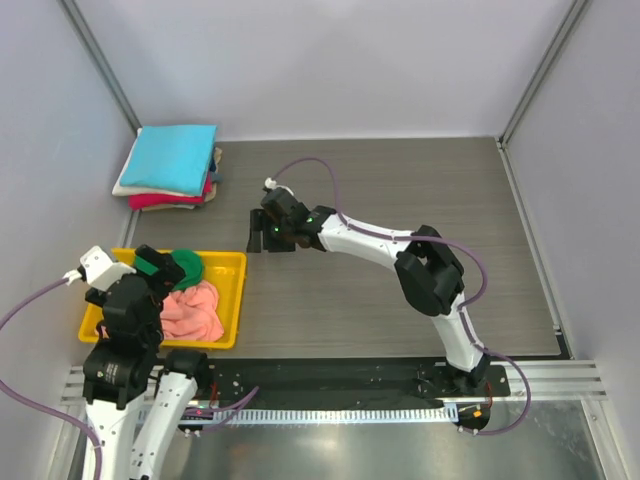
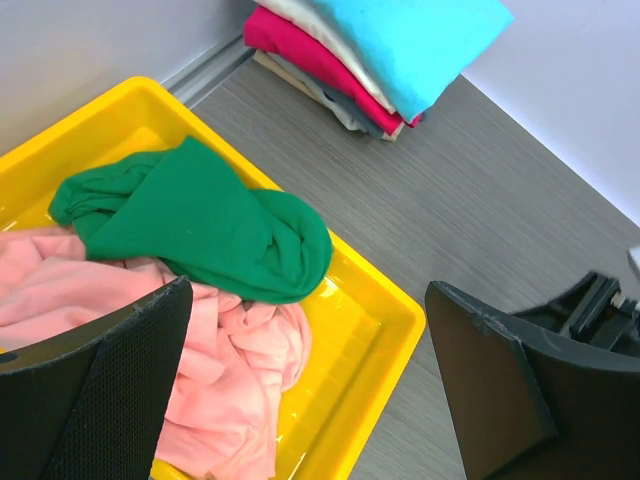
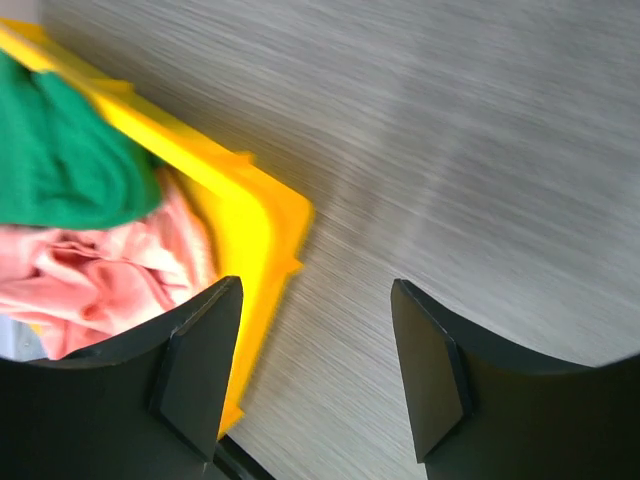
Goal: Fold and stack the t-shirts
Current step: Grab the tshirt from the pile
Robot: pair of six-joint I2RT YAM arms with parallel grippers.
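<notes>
- The left pincer [image 2: 308, 300] is wide apart and empty, above the yellow tray [image 2: 398, 312].
- The right pincer [image 3: 315, 290] is apart and empty, over the table [image 3: 480, 150] near the tray's corner.
- In the tray, a crumpled green t-shirt [image 2: 200, 225] lies on a pink t-shirt [image 2: 240, 390].
- The folded stack [image 1: 170, 165], sky-blue on top, is in the table's far left corner.

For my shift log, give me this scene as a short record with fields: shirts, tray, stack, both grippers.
tray: yellow tray, near left, two loose shirts inside
loose shirts: green shirt partly over pink shirt, both crumpled
folded stack: far left corner, blue shirt on top
left gripper: open, empty, above tray
right gripper: open, empty, over table
</notes>
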